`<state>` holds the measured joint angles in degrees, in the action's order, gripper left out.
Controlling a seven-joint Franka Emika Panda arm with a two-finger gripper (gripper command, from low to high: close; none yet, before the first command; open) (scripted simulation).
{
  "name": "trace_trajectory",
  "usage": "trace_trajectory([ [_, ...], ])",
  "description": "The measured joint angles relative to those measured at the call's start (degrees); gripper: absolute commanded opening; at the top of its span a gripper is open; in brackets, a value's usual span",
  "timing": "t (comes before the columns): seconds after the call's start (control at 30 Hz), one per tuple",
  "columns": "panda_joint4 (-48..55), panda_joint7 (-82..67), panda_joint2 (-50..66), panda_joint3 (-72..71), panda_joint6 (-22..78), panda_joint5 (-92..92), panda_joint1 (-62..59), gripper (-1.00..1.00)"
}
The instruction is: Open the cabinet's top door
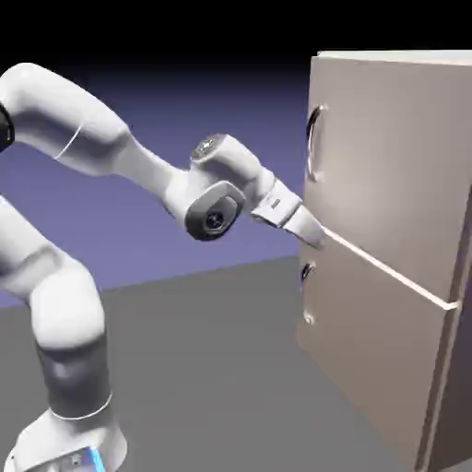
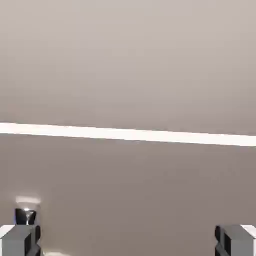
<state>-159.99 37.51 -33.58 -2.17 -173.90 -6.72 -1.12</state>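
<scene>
At the exterior view's left you have the arm (image 1: 72,313), its base low down and its links reaching across to the right. Follow it to the gripper (image 1: 312,241), which points down and right at the cabinet (image 1: 369,369), close by the pale seam (image 1: 387,269) between the two doors. In the hand view your fingertips (image 2: 30,241) stand wide apart with nothing between them; whether they touch the front, you cannot tell. The relation to work from is this: the top door's handle (image 1: 311,143) lies above the fingers, on the far edge of the top door (image 1: 392,147), and its long axis runs upright. The lower handle (image 1: 307,293) is nearer the fingers, just below them, so take care not to hook that one. Your next move probably calls for backing off a little, rising to the upper handle's height, and setting the fingers either side of its bar.
</scene>
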Motion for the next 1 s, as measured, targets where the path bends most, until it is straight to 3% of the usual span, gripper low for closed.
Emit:
trace_trajectory([
  [1.0,11.28,-55.05,-10.2,-24.19,1.14,-74.77,-20.09,0.0],
])
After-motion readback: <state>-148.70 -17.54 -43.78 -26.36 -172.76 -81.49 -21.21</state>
